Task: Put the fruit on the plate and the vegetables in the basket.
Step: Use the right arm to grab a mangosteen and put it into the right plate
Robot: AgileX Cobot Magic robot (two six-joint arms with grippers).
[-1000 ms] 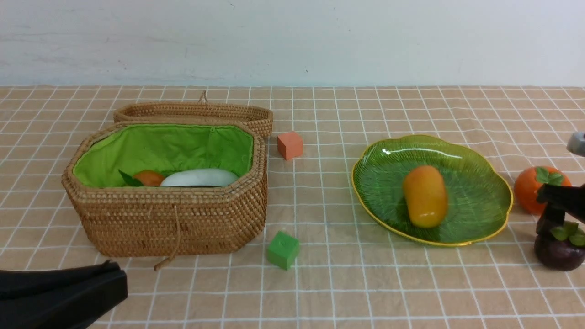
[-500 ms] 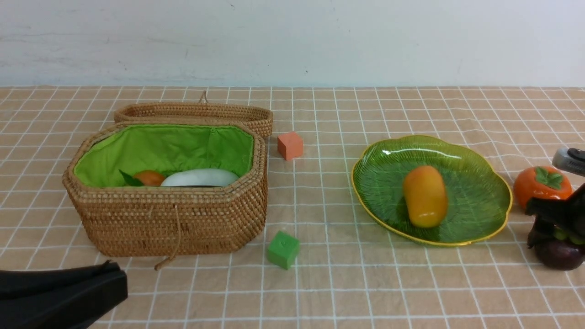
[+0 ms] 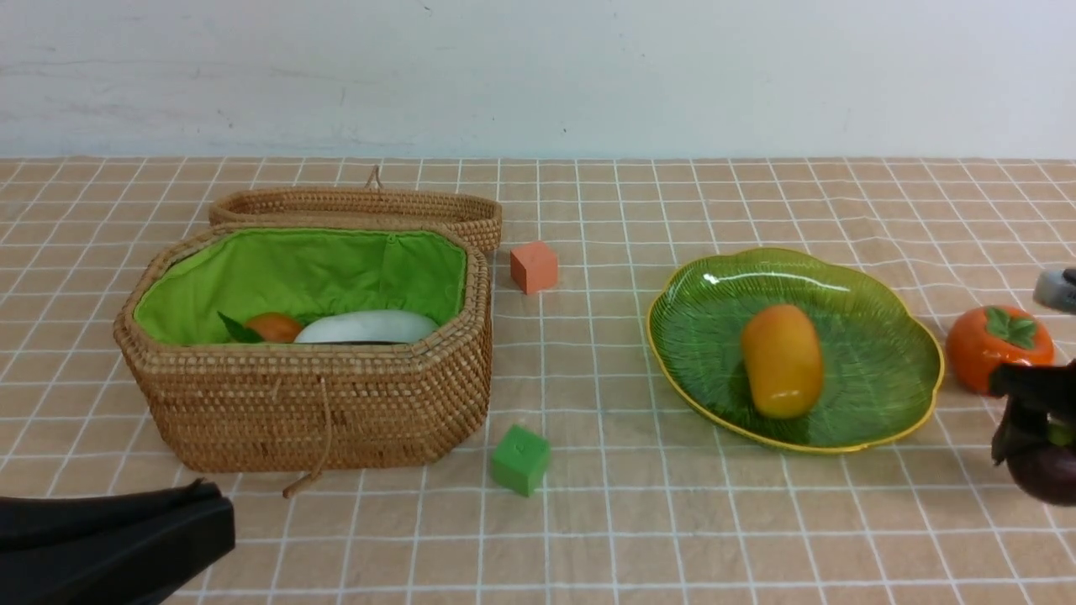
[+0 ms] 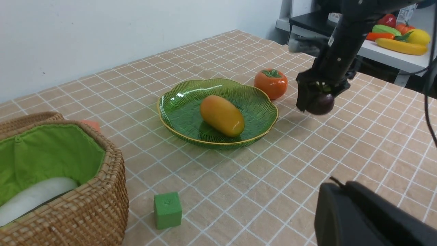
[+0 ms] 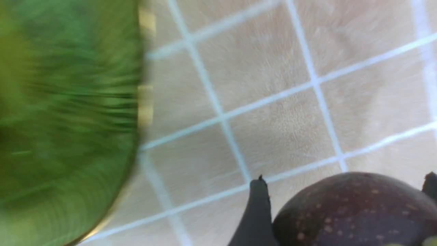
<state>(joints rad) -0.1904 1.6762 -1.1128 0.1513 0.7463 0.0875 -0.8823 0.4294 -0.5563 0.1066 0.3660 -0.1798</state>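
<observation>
- Black right gripper (image 4: 318, 100) at the right edge of the scene, jaws open around the dark purple mangosteen (image 4: 321, 104). The fruit sits on the checked tablecloth (image 4: 259, 191).
- Right wrist view: one finger (image 5: 256, 218) lies against the speckled purple skin.
- Persimmon (image 3: 992, 344) sits on the cloth just beyond the gripper, right of the plate (image 3: 841, 277) and not touching it.
- Green glass plate is right of centre, with the mango (image 3: 782, 361) lying in its middle.
- Two cubes sit between plate and basket (image 3: 319, 412): orange cube (image 3: 533, 266) farther, green cube (image 3: 520, 459) nearer.
- Wicker basket is on the left, its lid (image 3: 361, 206) laid open behind. White radish (image 3: 366, 328) and orange (image 3: 273, 326) lie inside on the green lining.
- Left gripper (image 3: 210, 525) is in the near-left corner, jaws pressed together, nothing between them.
</observation>
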